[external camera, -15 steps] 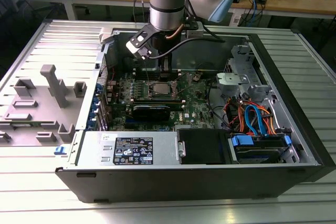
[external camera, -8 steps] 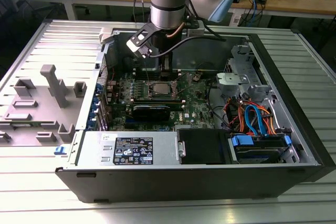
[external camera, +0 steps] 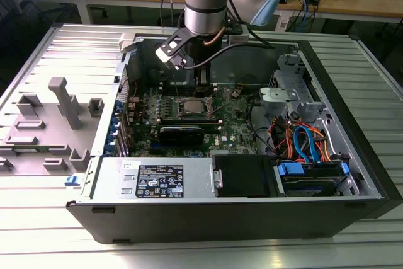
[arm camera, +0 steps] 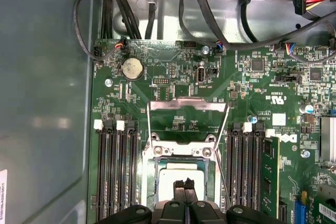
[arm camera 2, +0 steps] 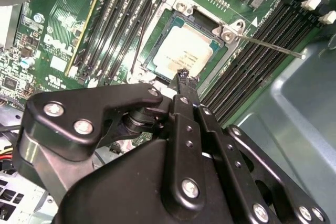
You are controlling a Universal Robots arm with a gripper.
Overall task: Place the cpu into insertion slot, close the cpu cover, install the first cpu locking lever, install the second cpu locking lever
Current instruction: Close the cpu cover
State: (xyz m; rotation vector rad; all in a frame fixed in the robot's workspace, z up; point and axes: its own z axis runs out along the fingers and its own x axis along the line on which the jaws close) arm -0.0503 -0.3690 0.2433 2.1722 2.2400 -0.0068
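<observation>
The cpu [arm camera: 170,181] already lies in the insertion slot [arm camera: 152,179], with its dull silver top facing up, so I judge the first step as done. The slot sits in the middle of the green board inside the open computer case [external camera: 252,218], which rests on the tabletop [external camera: 38,218]. The cpu cover [arm camera: 186,104] is not closed. In the first wrist view it stands tilted back on the far side of the slot, and the green board shows through its square window. One locking lever [arm camera 2: 273,47] points out free over the long memory slots [arm camera 2: 247,72]. A second thin rod [arm camera 2: 146,32] on the other side of the slot is probably the other lever, and it also looks unlatched. The end effector [arm camera 2: 184,74] hangs just above the cpu, and in both wrist views its two fingers are pressed together and carry nothing. I cannot tell whether the tips touch the chip or hover just over it. So the step in hand seems to be the closing of the cover. In my judgement this step calls for the narrow tip to get behind the upper bar of the frame and push it down flat over the chip, without scraping the metal top and without catching the free levers.
</observation>
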